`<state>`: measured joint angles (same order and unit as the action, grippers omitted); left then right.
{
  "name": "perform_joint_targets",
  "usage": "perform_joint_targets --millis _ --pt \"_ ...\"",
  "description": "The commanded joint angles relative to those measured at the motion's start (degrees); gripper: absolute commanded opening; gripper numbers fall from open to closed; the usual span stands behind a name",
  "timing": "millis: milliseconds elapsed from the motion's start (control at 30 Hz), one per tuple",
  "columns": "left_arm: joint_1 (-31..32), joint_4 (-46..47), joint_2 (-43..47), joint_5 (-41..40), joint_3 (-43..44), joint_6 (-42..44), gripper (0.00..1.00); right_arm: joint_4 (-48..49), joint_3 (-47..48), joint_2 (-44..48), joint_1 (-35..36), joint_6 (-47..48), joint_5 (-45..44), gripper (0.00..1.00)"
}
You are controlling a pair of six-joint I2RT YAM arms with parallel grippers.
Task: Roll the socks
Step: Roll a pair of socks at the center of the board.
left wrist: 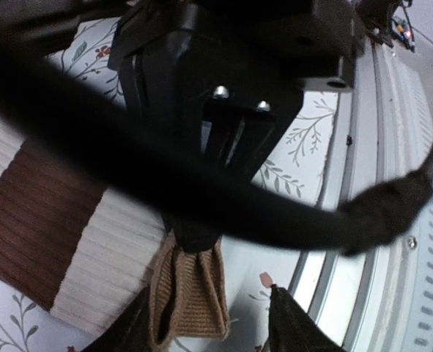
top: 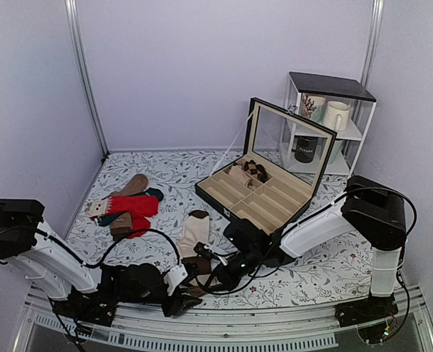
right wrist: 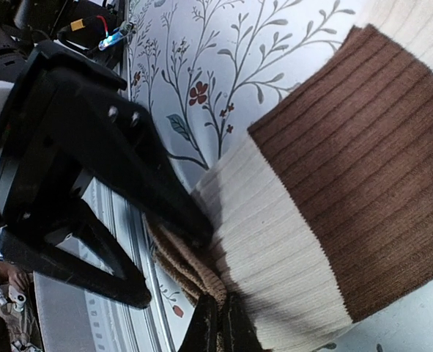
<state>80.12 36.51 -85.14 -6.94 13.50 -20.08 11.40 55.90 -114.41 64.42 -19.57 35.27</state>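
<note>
Up front, the socks (top: 194, 235) run near-to-far; right end effector (right wrist: 217, 331) pinches their tan end, left end effector (left wrist: 209, 314) half-open around it.

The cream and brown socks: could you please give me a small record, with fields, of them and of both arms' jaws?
socks: lying flat, unrolled, between the two arms
tan cuff: bunched, at the socks' near end
right gripper: jaws shut on the tan cuff
left gripper: jaws apart, either side of the tan cuff
</note>
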Motion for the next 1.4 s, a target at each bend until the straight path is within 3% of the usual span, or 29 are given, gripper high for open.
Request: perform_joint_targets --millis 0,100,200,233,300,467,567,767,1000,1167,1367 --pt "1.0 1.6 -2.3 0.5 1.1 -0.3 0.34 -8.5 -1.2 -3.3 -0.1 -0.7 -1.4 0.00" --pt "0.9 1.9 -2.9 0.4 0.6 -1.3 0.28 -8.5 -1.2 -3.3 -0.1 -0.8 -1.3 0.00" --pt "0.9 1.9 -3.3 0.2 0.1 -1.8 0.02 -8.5 -1.2 -3.2 -0.1 -0.8 -1.1 0.00" --pt "0.9 1.9 -3.5 0.2 0.0 -2.1 0.00 -8.4 -1.2 -3.1 -0.1 -0.8 -1.0 0.00" --pt "0.9 1.9 -3.9 0.3 -0.1 -2.9 0.00 -7.9 -1.2 -2.7 -0.1 -0.7 -0.9 0.02" --pt "-0.3 2.7 -4.8 3.3 -1.6 -7.4 0.00 -2.7 -3.4 1.8 -0.1 3.2 -3.8 0.26" --pt "-1.1 5.9 -6.7 4.8 -3.9 -10.6 0.00 4.6 -6.4 6.2 -0.2 8.2 -5.7 0.33" --pt "-1.7 9.2 -10.6 7.5 -5.1 -13.5 0.00 21.8 -17.0 13.1 0.1 23.3 -6.9 0.40" --pt "-1.8 10.1 -11.3 8.0 -5.6 -14.2 0.00 25.1 -19.6 12.3 2.2 37.1 -8.7 0.47" --pt "-1.9 10.0 -12.1 8.4 -5.4 -14.4 0.00 24.9 -19.9 12.3 4.1 41.0 -7.9 0.50" --pt "-1.9 10.1 -12.9 8.6 -5.1 -14.6 0.00 23.6 -20.0 13.7 10.1 45.2 -15.1 0.49"
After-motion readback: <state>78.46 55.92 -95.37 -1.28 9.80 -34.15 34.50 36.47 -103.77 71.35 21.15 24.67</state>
